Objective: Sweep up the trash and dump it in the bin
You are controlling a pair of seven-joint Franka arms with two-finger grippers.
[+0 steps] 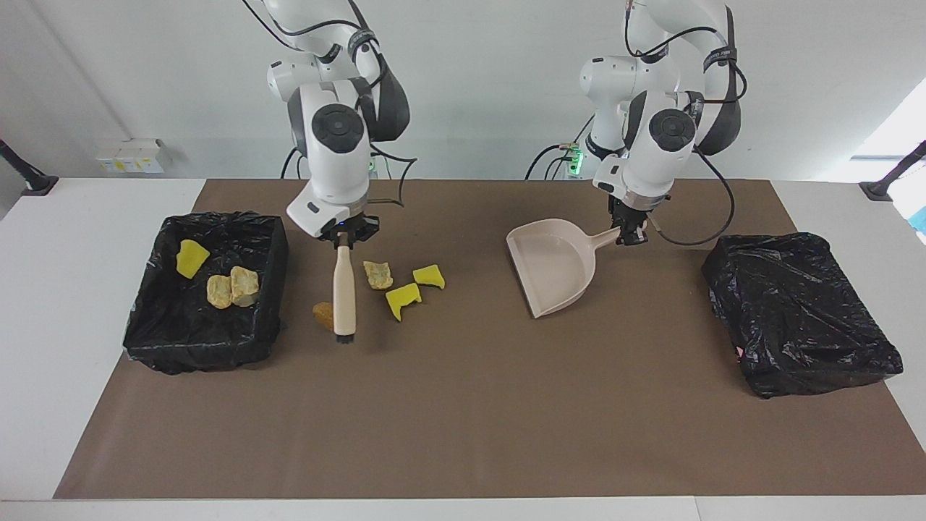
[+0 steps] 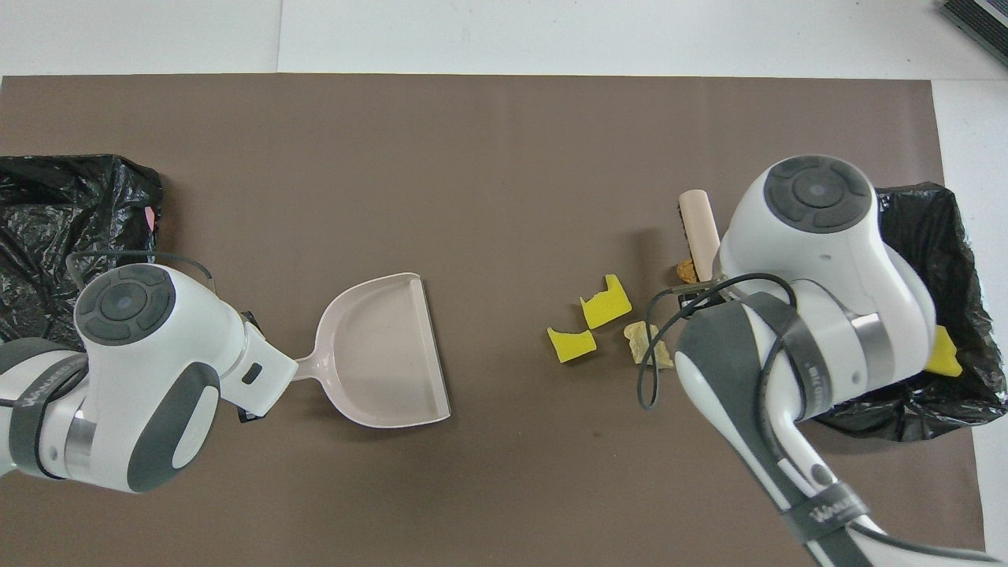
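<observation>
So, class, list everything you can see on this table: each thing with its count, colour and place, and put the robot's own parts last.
Mat: one, brown, covering the table.
Open bin: one, black-lined, at the right arm's end.
Trash in that bin: three; one yellow chunk, two tan lumps.
Trash on the mat: four; two yellow chunks, one tan lump, one orange lump beside the brush.
Brush: one, beige handle, dark bristles, held.
Dustpan: one, beige, mid-table, held by its handle.
Covered bin: one, black, at the left arm's end.
Right end effector: shut on the brush.
Left end effector: shut on the dustpan.
</observation>
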